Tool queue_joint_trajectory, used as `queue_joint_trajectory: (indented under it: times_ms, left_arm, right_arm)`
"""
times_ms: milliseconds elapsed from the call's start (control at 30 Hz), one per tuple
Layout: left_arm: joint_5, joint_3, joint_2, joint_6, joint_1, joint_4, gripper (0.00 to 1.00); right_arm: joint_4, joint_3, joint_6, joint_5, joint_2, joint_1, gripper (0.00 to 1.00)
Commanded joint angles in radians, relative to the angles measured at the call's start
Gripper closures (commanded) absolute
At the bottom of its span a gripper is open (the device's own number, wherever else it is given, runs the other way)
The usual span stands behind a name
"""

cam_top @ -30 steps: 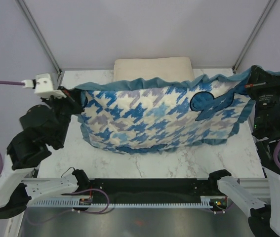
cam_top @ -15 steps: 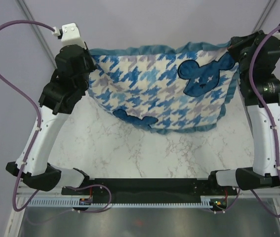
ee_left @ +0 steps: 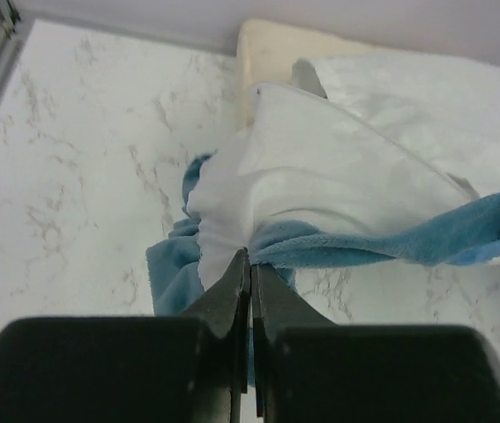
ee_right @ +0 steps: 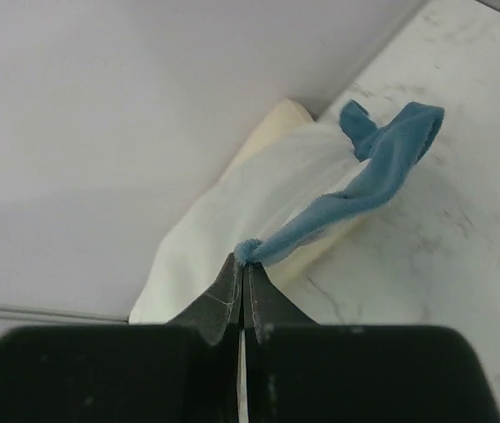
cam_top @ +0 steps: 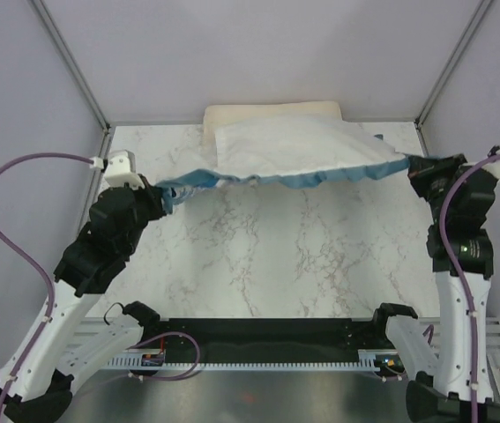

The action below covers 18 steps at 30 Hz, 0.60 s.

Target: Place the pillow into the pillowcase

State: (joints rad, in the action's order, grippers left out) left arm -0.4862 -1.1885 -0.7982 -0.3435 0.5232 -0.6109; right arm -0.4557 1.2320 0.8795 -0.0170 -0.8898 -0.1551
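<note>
The cream pillow (cam_top: pixel 272 113) lies at the back of the table against the wall. The pillowcase (cam_top: pixel 294 148) is stretched between both grippers, its plain white side facing up and its blue ruffled edge (cam_top: pixel 276 179) towards me; its far part is over the pillow's front. My left gripper (cam_top: pixel 163 192) is shut on the left corner, white cloth and blue ruffle bunched at its tips (ee_left: pixel 250 260). My right gripper (cam_top: pixel 411 166) is shut on the right corner, with the blue ruffle (ee_right: pixel 355 194) pinched at its tips (ee_right: pixel 245 260). The pillow (ee_left: pixel 272 48) shows beyond the cloth.
The marble table (cam_top: pixel 302 256) runs from the cloth to the black rail (cam_top: pixel 267 333) at the near edge. Grey walls and slanted frame posts (cam_top: pixel 69 62) close in the back and sides. A purple cable (cam_top: pixel 20 220) loops beside the left arm.
Both arms have dropped from holding the pillowcase high with its houndstooth side showing. The cloth is now held spread in the air, white side up, over the pillow's front.
</note>
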Motion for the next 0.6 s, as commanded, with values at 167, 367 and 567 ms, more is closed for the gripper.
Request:
queue_joint_trajectory:
  times_ms: [167, 367, 567]
  left_arm:
    - [0.216, 0.432, 0.272, -0.215, -0.005, 0.066, 0.91]
    - [0.247, 0.546, 0.309, -0.264, -0.003, 0.037, 0.5]
    - [0.186, 0.589, 0.39, -0.299, -0.003, 0.028, 0.32]
  right_arm:
    - [-0.125, -0.366, 0.004, -0.156, 0.386, -0.009, 1.0]
    - [-0.288, -0.404, -0.011, -0.311, 0.457, -0.009, 1.0]
    - [-0.373, -0.433, 0.007, -0.468, 0.618, -0.009, 0.21]
